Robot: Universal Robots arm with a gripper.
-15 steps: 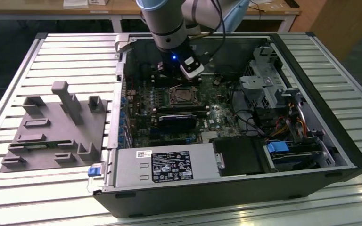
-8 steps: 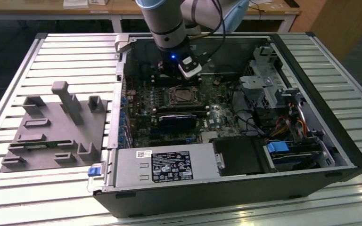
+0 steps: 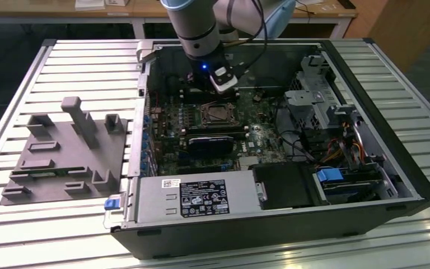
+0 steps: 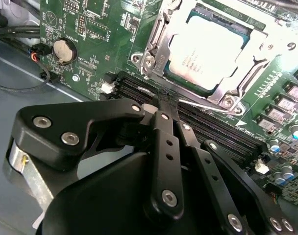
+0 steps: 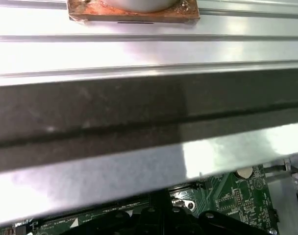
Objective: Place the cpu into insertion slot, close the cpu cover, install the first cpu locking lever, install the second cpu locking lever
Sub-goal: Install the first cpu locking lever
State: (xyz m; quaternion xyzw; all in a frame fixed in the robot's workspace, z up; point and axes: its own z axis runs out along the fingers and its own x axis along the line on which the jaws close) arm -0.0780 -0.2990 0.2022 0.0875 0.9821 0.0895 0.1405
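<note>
In the second wrist view the cpu (image 4: 208, 51) lies flat in the insertion slot (image 3: 216, 114), its silver top showing through the window of the cpu cover (image 4: 156, 36), which is folded down over it. A thin silver locking lever (image 4: 212, 106) runs along the socket edge nearest the gripper. My gripper (image 4: 163, 100) has its black fingers shut together, the tip resting at that lever's end beside the socket corner; whether it grips the lever I cannot tell. In the exterior view the gripper (image 3: 223, 87) hangs inside the open case just behind the socket.
Long black memory slots (image 4: 139, 90) lie between the gripper and the socket, with a coin battery (image 4: 63, 50) beside them. A black heatsink block (image 3: 211, 144), a power supply (image 3: 192, 196) and a drive cage (image 3: 319, 95) crowd the case. A grey fixture (image 3: 65, 151) sits at the exterior view's left.
</note>
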